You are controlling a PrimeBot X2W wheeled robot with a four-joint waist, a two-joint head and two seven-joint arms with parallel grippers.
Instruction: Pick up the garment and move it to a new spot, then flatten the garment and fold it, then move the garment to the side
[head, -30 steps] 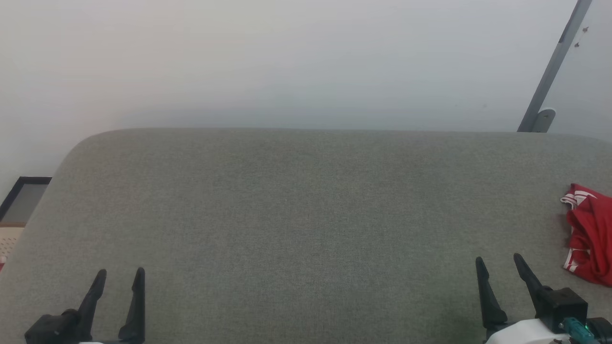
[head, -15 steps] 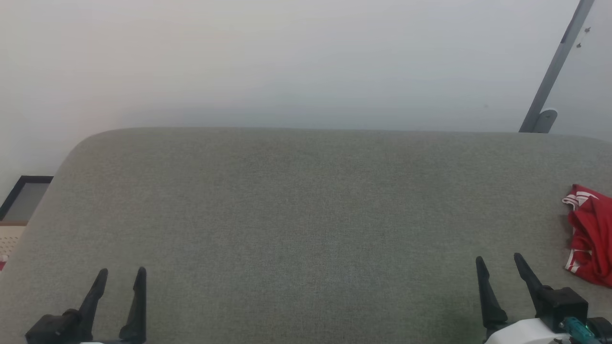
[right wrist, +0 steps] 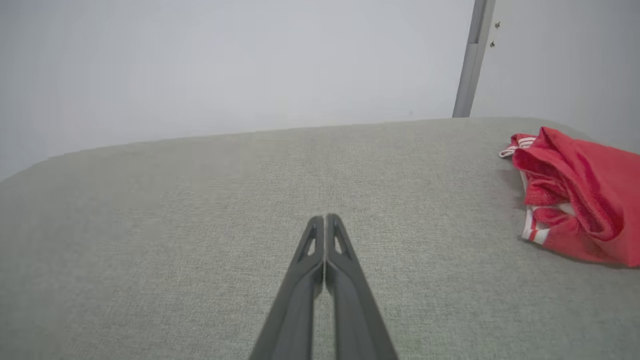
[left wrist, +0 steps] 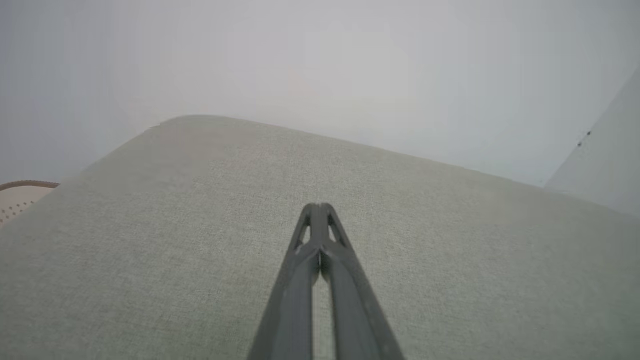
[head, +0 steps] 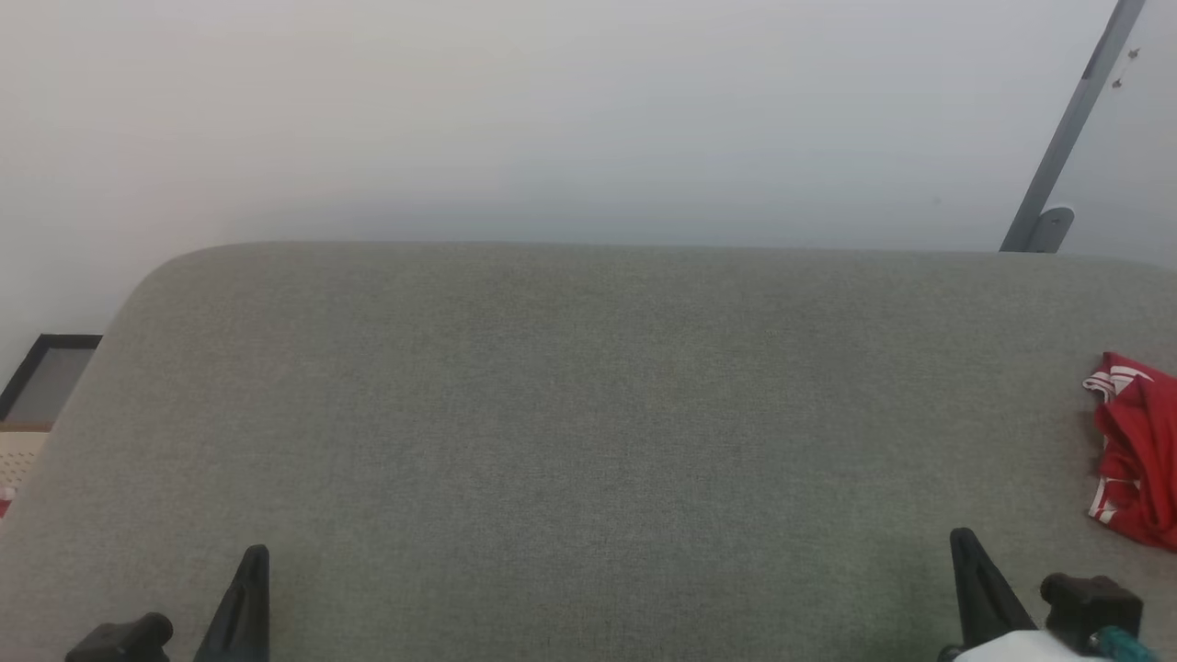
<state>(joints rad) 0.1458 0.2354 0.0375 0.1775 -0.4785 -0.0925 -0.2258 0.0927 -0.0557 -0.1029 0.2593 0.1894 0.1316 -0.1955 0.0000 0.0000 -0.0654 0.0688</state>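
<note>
A pale wall (head: pixel 552 110) rises beyond both pincers. Beneath them spreads a grey fabric surface (head: pixel 588 414) with a rounded far corner ahead and to the left of the left pincer (left wrist: pixel 317 206). That pincer is closed, its two dark fingers pressed together at the tips, with only a thin slit between them lower down. It holds nothing and hangs over bare fabric; its tips are clear of the cloth.

The garment (right wrist: pixel 575 200) lies crumpled in a red heap to the right of the right pincer (right wrist: pixel 325 217) and a little ahead of it, well apart from its fingers, with red-white striped trim showing at the near and far edges of the heap. The right pincer is likewise closed on nothing, fingertips meeting, over bare fabric.

A slanted grey post (right wrist: pixel 472 60) stands against the wall ahead and to the right of the right pincer. A dark-framed panel (head: pixel 46 377) sits off the surface's edge, far left of the left pincer.
</note>
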